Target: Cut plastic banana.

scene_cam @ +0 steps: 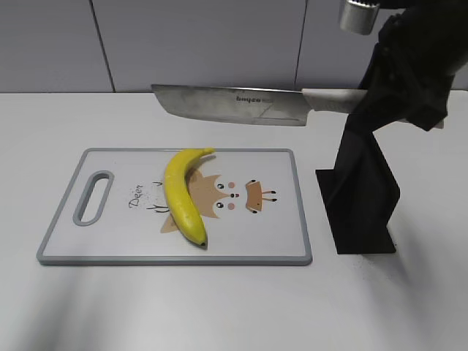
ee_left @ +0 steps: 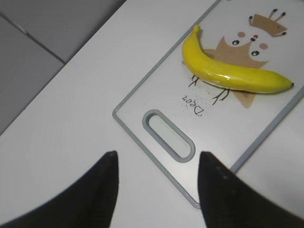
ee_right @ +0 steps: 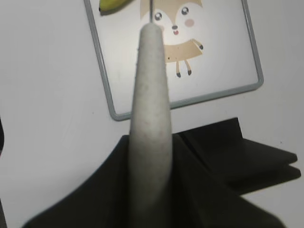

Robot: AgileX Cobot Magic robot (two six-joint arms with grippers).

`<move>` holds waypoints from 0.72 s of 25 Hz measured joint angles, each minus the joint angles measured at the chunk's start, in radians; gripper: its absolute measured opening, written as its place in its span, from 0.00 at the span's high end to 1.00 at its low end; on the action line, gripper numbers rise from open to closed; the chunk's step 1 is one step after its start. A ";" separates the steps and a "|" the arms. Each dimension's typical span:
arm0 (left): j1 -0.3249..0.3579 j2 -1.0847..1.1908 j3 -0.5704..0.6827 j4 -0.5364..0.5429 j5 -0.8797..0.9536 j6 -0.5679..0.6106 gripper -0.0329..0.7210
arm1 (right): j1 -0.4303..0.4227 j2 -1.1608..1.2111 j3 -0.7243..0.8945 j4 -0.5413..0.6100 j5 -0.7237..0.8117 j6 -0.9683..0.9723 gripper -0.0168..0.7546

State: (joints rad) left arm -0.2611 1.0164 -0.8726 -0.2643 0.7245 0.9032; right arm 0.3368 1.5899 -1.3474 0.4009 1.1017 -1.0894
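1. Exterior view: the cutting board [scene_cam: 292, 212] lies flat on the white table [scene_cam: 219, 307], and I take it as the landmark. The plastic banana [scene_cam: 181, 194] rests on the board, a little left of its middle, with the stem toward the far edge and the dark tip toward the near edge. It covers part of the printed deer. The knife [scene_cam: 230, 104] is held in the air behind the far edge of the board, blade flat-on to the camera and edge down, probably so it can descend across the banana. The right gripper [scene_cam: 365, 99] is clamped on the knife's white handle, right of the board. A black knife stand [scene_cam: 362, 197] is just beside the right edge of the board.

2. Left wrist view: the left gripper [ee_left: 156, 190] hangs over the handle-hole end of the board, with its two dark fingers [ee_left: 102, 190] apart and nothing between them. It is moving, and its fingers are closing. The banana is whole; no cut is visible.

3. Right wrist view: the handle runs up the middle of the picture, gripped at its lower part, and it points toward the board. Only the banana's end shows at the top.
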 joint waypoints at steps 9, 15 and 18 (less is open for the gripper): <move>-0.065 0.349 -0.272 -0.008 0.090 0.246 0.27 | 0.022 0.212 -0.234 0.066 0.079 -0.081 0.75; -0.101 0.513 -0.392 -0.027 0.118 0.293 0.27 | 0.081 0.327 -0.352 0.070 0.090 -0.084 0.75; -0.103 0.559 -0.418 -0.037 0.114 0.306 0.28 | 0.106 0.369 -0.380 0.076 0.097 -0.084 0.75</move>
State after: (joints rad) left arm -0.3643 1.5756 -1.2906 -0.3010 0.8390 1.2097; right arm 0.4424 1.9592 -1.7276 0.4766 1.1987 -1.1736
